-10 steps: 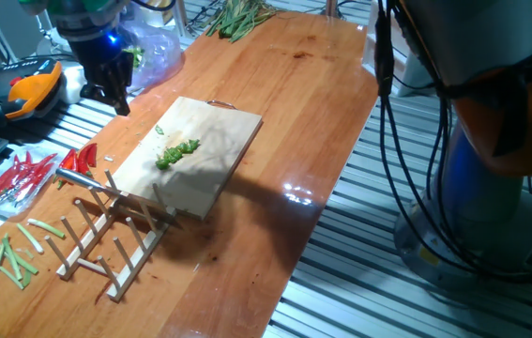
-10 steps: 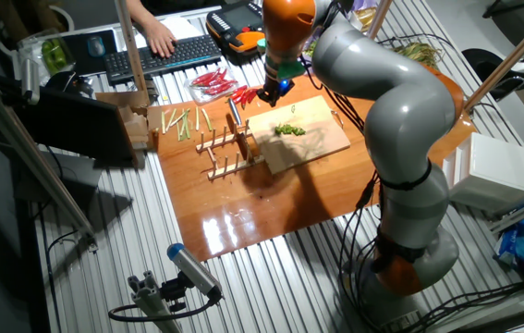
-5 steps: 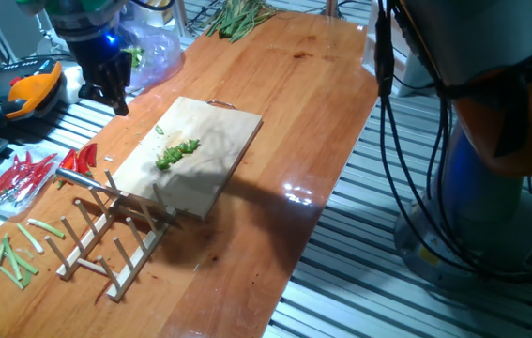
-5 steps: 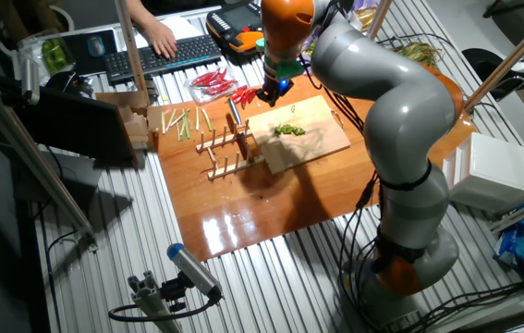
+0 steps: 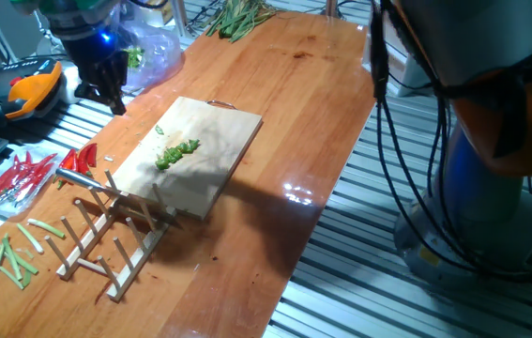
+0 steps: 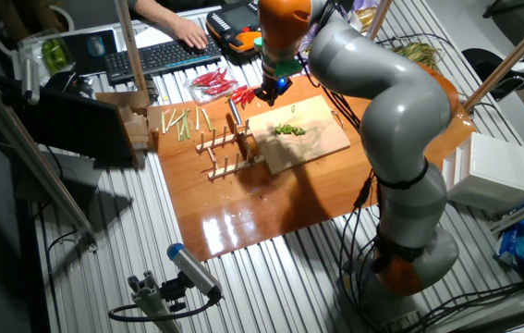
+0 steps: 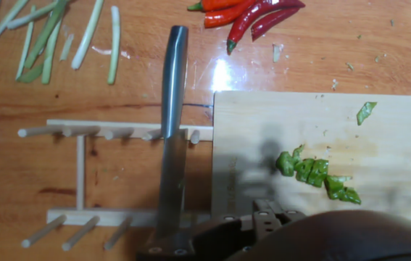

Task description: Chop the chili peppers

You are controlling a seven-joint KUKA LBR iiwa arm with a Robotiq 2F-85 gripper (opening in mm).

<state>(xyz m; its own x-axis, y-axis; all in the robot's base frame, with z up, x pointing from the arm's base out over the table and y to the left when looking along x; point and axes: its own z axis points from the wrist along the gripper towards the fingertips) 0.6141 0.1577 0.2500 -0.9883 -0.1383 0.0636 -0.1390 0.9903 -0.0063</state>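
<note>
The chili peppers [image 5: 176,153] lie as several small bright green bits in a short row on the wooden board [image 5: 219,131], also seen from the other side as chili bits [image 6: 288,130] and close up in the hand view [image 7: 317,174]. One stray green bit [image 7: 365,112] sits nearer the board's [image 7: 401,145] far edge. My gripper [image 5: 106,94] hangs above the table off the board's back left corner, apart from the chili; its fingertips [image 7: 267,212] look pressed together with nothing between them. A steel knife [image 7: 171,130] rests across the wooden rack [image 7: 82,174].
Long red chilies [image 5: 22,174] and pale green stalk sticks [image 5: 7,253] lie left of the rack [image 5: 106,244]. A keyboard with a person's hand [image 6: 183,32] and an orange tool [image 5: 31,89] sit behind. A plastic bag [image 5: 158,52] and green stalks [image 5: 237,17] are at the back.
My gripper has stayed in about the same place. The person's hand has shifted along the keyboard. Chili bits, knife and board have not moved.
</note>
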